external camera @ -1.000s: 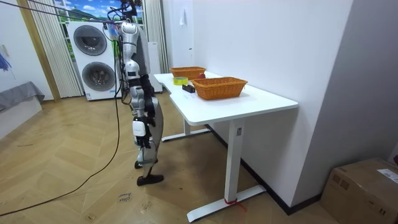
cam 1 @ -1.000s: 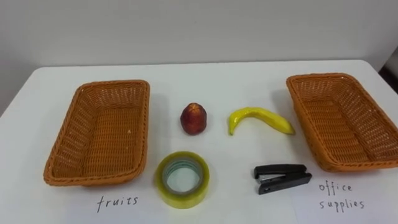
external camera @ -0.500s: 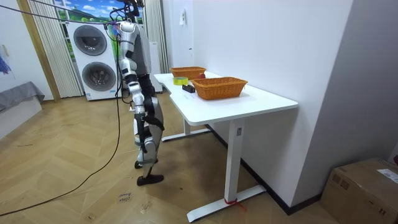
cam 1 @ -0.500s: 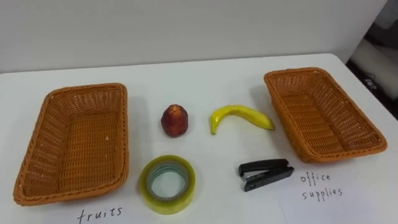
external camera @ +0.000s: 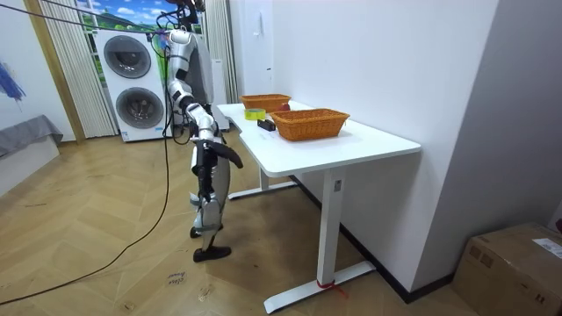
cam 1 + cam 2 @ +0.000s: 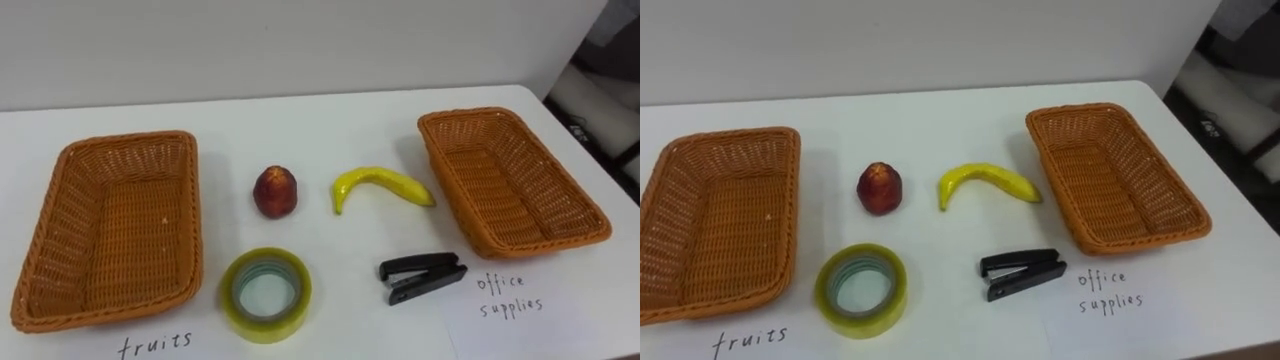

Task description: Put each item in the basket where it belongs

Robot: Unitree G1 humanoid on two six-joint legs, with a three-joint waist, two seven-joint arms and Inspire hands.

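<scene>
White table (image 6: 320,125) carries two baskets, left basket (image 6: 60,170) and right basket (image 6: 510,190); between them lie one peach (image 6: 275,191), one banana (image 6: 380,185), one tape roll (image 6: 265,322) and one stapler (image 6: 422,276). Right hand (image 5: 234,159) hangs beside the table's near edge, open and empty.

two wicker baskets (image 6: 105,235) (image 6: 510,180), one peach (image 6: 275,191), one banana (image 6: 380,186), one tape roll (image 6: 265,294), one stapler (image 6: 422,276), two paper labels (image 6: 155,347) (image 6: 510,296).

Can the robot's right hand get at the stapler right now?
Probably yes. The stapler lies bare on the table, near its front, right of centre, apart from the banana and the office supplies basket. The right robot hand, beside the table in the room view, is already raised.
</scene>
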